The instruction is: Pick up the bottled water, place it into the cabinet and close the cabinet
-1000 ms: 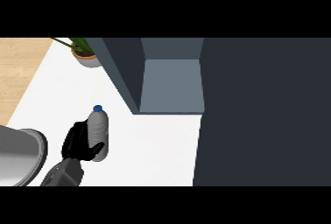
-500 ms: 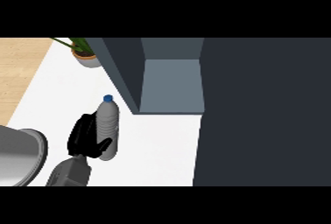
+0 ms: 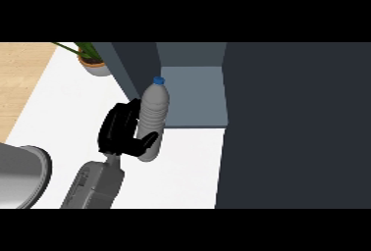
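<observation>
Head view shows the black robot hand (image 3: 124,131) curled round an opaque grey plastic bottled water (image 3: 153,113) with a blue cap and bumpy ribbed sides. No writing can be read on it. It is held above the smooth white worktop (image 3: 72,103), just before the open grey cabinet (image 3: 192,95). At eleven o'clock stands a potted plant (image 3: 92,62).
</observation>
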Controlling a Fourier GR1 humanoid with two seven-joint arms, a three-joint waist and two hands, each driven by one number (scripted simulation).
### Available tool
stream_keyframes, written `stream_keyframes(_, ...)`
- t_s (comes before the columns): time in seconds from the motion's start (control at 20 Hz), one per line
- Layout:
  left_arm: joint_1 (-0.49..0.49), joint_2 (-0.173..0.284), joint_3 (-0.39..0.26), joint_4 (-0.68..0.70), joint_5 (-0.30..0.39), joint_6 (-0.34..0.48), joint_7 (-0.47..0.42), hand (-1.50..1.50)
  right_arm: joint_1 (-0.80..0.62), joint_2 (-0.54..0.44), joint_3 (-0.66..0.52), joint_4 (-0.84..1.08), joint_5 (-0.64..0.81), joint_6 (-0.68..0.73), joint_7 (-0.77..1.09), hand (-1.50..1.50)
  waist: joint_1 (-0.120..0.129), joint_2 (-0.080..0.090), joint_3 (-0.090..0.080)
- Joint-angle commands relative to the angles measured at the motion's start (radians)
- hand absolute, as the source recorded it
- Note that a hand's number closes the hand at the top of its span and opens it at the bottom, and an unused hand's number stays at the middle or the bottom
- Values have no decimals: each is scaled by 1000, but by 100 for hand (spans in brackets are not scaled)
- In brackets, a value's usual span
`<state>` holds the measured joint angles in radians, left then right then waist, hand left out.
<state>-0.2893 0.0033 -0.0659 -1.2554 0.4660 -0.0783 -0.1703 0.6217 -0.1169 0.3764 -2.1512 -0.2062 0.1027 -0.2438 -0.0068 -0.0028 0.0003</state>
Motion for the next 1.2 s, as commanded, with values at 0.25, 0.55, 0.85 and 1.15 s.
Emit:
stream_keyframes(0.25,-216,-2,-96,65,-25,237,26,150,5,-7,22,6,2,7,-9,-150,-23,4,0)
stream_keyframes(0.55,-263,0,-146,56,-146,355,28,150,-41,9,29,11,9,-11,18,-150,-40,6,0)
stream_keyframes(0.85,-311,1,-168,101,-221,466,40,150,-89,4,-5,55,-30,11,19,-150,-57,12,1)
stream_keyframes(1.15,-348,28,-158,100,-287,561,109,150,-81,2,9,53,-35,15,30,-150,-82,15,1)
